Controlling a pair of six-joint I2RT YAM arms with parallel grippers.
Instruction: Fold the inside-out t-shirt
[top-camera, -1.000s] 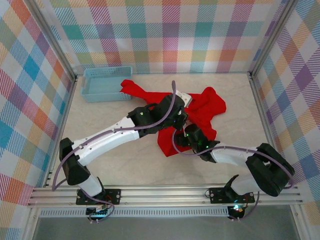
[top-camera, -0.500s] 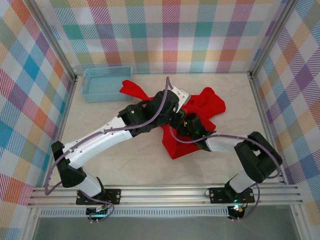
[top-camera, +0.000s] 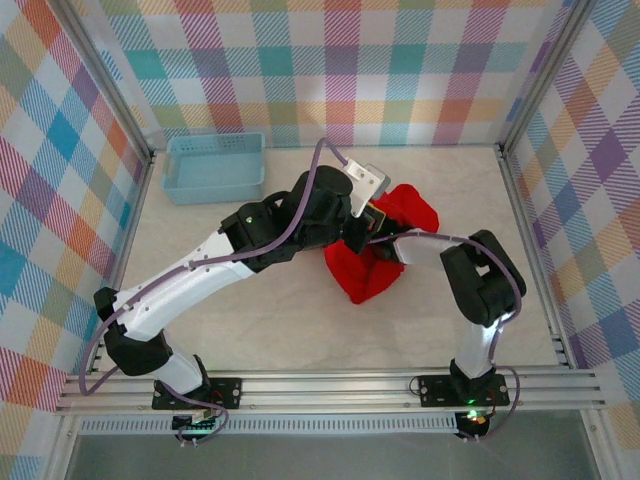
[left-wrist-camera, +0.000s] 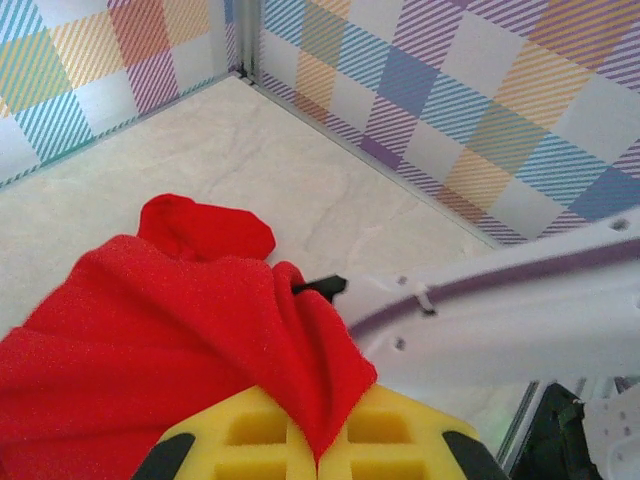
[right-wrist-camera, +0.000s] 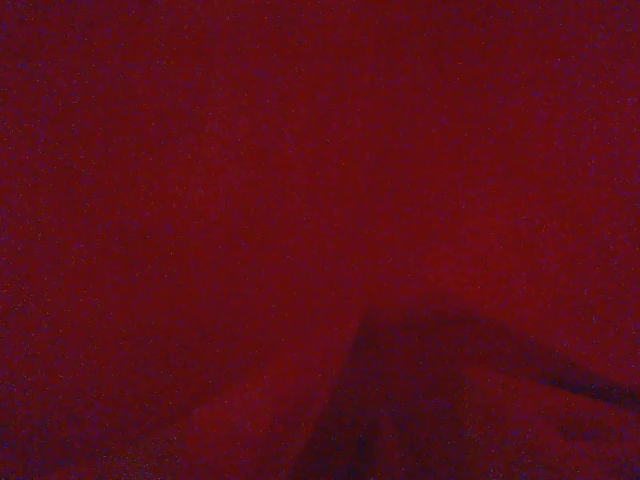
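arms (top-camera: 190, 278): white shells, black joints | cables (left-wrist-camera: 500, 282): purple | fingers (left-wrist-camera: 400, 432): yellow, gridded pads

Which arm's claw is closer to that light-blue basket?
Right. The left gripper, shut on the red t-shirt, is right of the basket. The right gripper sits below it, nearer the basket, buried in the cloth.

Red t-shirt (top-camera: 366, 280) hangs from the raised left gripper.

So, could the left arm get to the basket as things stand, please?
Probably yes: the table between left arm and basket is bare, though its gripper is shut on the shirt.
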